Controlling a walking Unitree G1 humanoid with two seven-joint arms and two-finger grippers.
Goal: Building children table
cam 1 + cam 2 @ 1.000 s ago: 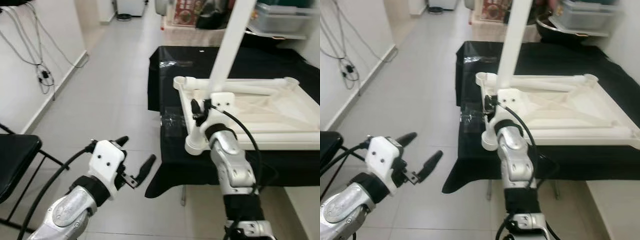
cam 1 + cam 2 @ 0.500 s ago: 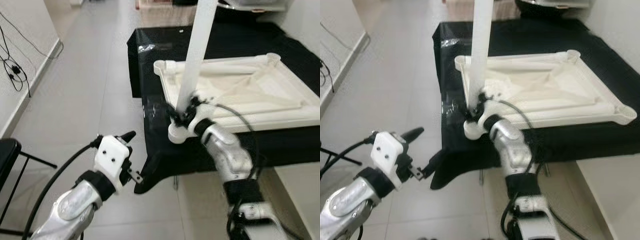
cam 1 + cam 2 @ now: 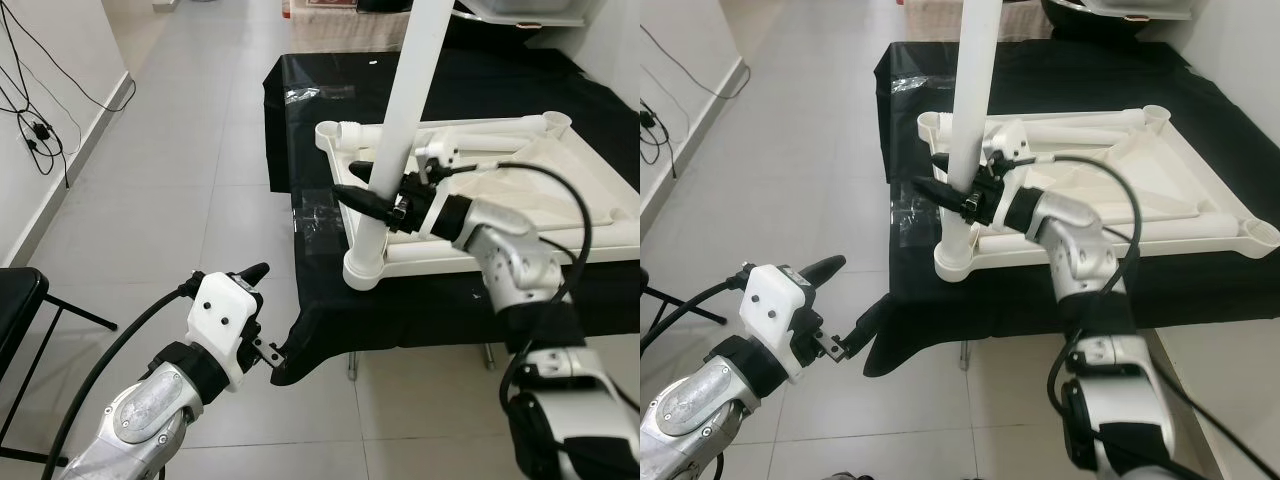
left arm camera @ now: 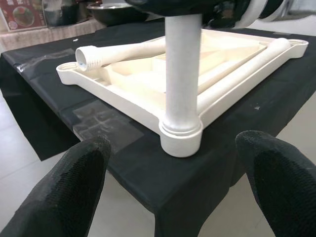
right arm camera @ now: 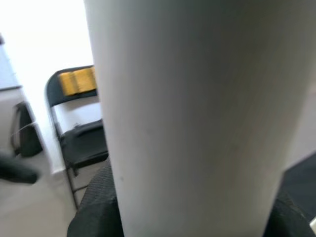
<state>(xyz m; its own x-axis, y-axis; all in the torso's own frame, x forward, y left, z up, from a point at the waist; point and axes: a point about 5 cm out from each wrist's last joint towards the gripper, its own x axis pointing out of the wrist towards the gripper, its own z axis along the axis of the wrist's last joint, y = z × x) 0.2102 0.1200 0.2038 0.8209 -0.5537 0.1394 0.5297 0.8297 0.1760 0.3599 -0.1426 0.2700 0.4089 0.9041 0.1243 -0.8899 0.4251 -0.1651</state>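
1. Black-draped table (image 3: 330, 100) beside the tiled floor; it carries the work.
2. White tabletop (image 3: 560, 190) lies upside down on the cloth, corner sockets facing up.
3. Upright white leg (image 3: 400, 140) stands in the near corner socket (image 3: 362, 270); loose legs (image 3: 480, 128) lie across the tabletop, not yet fitted; judged early, one leg placed, the rest left.
4. Right gripper (image 3: 385, 203) is clamped around the upright leg, low on its shaft.
5. Left gripper (image 3: 262, 320) hangs over the floor just short of the table edge, fingers spread, empty.
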